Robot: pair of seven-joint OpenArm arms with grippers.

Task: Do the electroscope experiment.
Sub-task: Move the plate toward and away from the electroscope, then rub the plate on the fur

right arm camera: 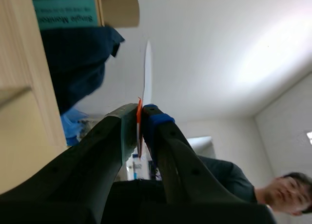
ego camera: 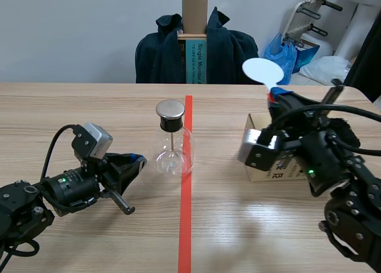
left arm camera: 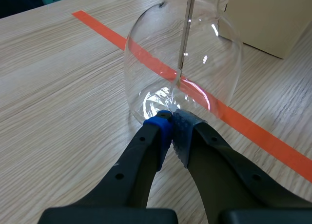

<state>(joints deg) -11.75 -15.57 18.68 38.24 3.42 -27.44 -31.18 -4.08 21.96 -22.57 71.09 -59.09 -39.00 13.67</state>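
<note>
Now, the electroscope (ego camera: 173, 143) stands upright at the centre of the frame on the wooden worktop (ego camera: 71, 106). It is a clear glass flask with a dark stopper and a flat metal cap, and a thin rod hangs down inside. Its right flank overlaps the orange-red tape line (ego camera: 185, 225) that runs up the middle of the worktop.

Lower left of the frame, the left gripper (ego camera: 138, 161) lies low and points right toward the foot of the flask. In the left wrist view its fingers (left arm camera: 157, 131) are closed tip to tip with nothing between them. The pads sit right at the base of the glass bulb; I cannot tell whether they touch it.

Right of centre, the right gripper (ego camera: 275, 97) is raised above the worktop. Its fingers are clamped on the red handle of a white paddle (ego camera: 263, 71), whose round blade stands above them. The right wrist view sees the paddle edge-on, a thin white strip rising past the fingertips.

Under that arm a cardboard box (ego camera: 257, 123) rests on the worktop, well apart from the flask. At the top of the frame a chair (ego camera: 194, 23) draped with a dark jacket (ego camera: 158, 56) stands behind the far edge. A blue bag (ego camera: 287, 54) lies at the upper right.
</note>
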